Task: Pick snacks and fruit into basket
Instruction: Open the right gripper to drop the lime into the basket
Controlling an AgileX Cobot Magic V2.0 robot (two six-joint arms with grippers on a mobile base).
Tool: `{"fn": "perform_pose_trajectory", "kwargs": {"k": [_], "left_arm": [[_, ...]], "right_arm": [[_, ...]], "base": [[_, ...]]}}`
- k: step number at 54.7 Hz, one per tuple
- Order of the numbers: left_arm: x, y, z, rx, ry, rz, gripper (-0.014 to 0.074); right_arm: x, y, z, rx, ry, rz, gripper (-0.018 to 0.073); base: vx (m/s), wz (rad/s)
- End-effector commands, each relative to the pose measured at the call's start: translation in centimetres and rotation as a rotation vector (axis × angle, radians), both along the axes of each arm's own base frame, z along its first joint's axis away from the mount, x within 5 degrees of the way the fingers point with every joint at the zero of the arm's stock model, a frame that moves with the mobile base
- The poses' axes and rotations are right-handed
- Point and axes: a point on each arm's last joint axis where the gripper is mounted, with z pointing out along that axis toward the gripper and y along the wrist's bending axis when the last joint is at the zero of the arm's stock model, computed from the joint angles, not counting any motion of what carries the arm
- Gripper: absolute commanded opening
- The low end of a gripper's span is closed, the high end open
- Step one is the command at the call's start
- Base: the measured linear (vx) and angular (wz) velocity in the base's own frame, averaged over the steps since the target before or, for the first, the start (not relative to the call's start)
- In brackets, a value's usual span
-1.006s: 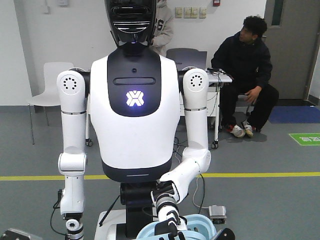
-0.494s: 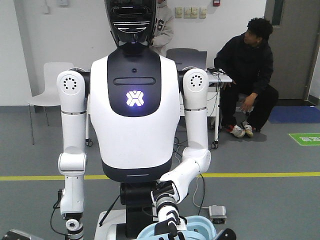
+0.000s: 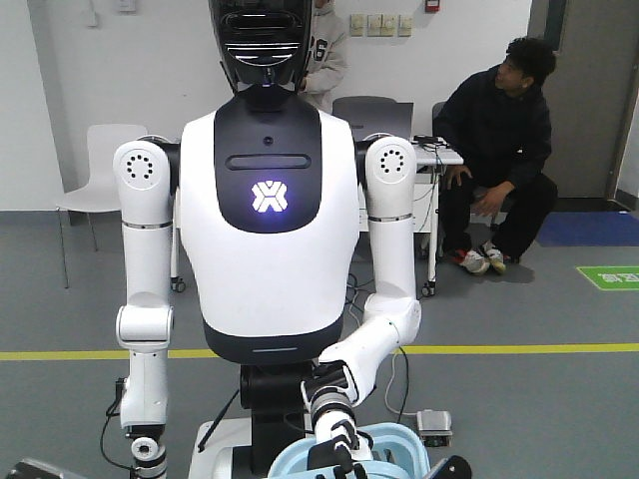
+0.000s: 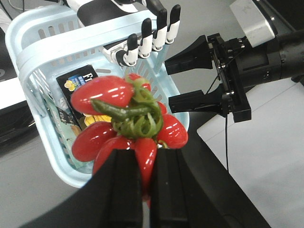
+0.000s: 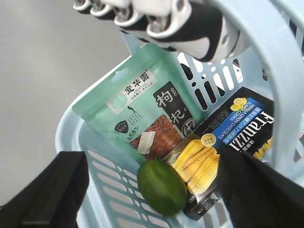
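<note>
A humanoid's hand [image 5: 180,23] holds the light-blue basket [image 5: 80,142] by its handle. Inside it the mint-green snacks pouch [image 5: 137,107] leans against the wall. The round green fruit [image 5: 161,186] lies at its foot. My right gripper [image 5: 156,190] hovers open over the basket, a finger on each side of the fruit and clear of it. In the left wrist view my left gripper [image 4: 146,154] is shut on a bunch of red peppers [image 4: 123,118] with a green stem, held above the basket's [image 4: 28,57] near rim. The open right gripper [image 4: 168,81] shows there too.
A black biscuit box [image 5: 237,137] with yellow wafers printed on it lies in the basket beside the fruit. The white humanoid [image 3: 270,230] stands facing me, the basket [image 3: 399,444] at its hand. A man sits by a desk [image 3: 499,150] behind it. Grey floor lies all around.
The seated man in the background has shifted a little to the right. The humanoid and the basket have barely moved.
</note>
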Motion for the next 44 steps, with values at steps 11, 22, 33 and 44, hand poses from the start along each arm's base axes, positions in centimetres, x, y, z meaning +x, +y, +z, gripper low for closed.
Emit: {"fn": "perform_pose_trajectory", "kwargs": {"k": [11,22,33,44], "left_arm": [[0.4,-0.2,1.4,-0.046,-0.038,0.019,0.0003],[0.6,0.0,1.4,-0.028,-0.047,0.050,0.0003],[1.1,0.1,1.0,-0.042,-0.019,0.096,0.0003],[1.9,-0.2,0.0,-0.083,0.056,0.131,0.0003]], "right_arm": [[0.1,0.9,4.2,0.167,-0.095,0.018,0.0522],[-1.0,1.2,6.8,0.256,-0.074,0.032,0.0293],[-2.7,1.2,9.3,0.263,-0.097,0.119,-0.0017],[-3.5,1.0,11.7,0.284,-0.179,0.122,-0.0015]], "base": [[0.00,0.00],[0.00,0.00],[0.00,0.00],[0.00,0.00]]}}
